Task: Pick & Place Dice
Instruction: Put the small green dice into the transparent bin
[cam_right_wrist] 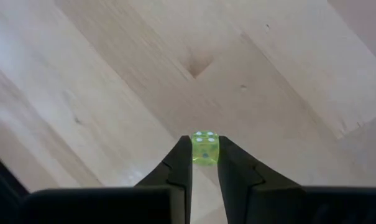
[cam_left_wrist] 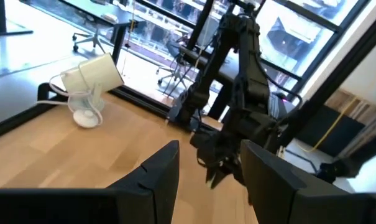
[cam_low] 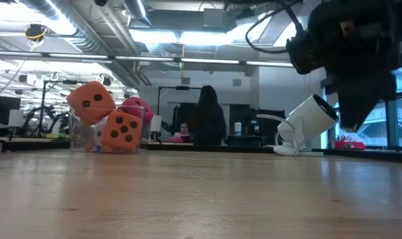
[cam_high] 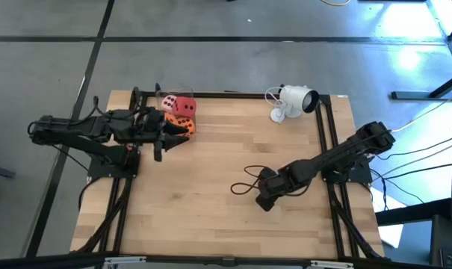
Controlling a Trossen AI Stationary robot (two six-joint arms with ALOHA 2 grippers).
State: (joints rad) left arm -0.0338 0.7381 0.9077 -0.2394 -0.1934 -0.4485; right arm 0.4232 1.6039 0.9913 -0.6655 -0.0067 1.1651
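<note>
The right gripper [cam_right_wrist: 205,163] is clamped on a small translucent yellow-green die [cam_right_wrist: 205,148] with pale pips, pinched at its fingertips just above the bare wooden table [cam_high: 233,202], toward the right side. No writing shows on it. The left gripper [cam_high: 182,137] hangs at the far left corner, fingers [cam_left_wrist: 160,180] apart and empty — just beside the big soft dice: two orange dice [cam_low: 121,131] with dark pips, stacked askew, and a red die [cam_high: 185,107] behind them. A white camera [cam_high: 296,99] sits at the far edge.

Grey floor [cam_high: 211,19] — ceiling strip lights [cam_low: 187,33], tall windows [cam_left_wrist: 287,25], office chairs [cam_left_wrist: 85,38]
</note>
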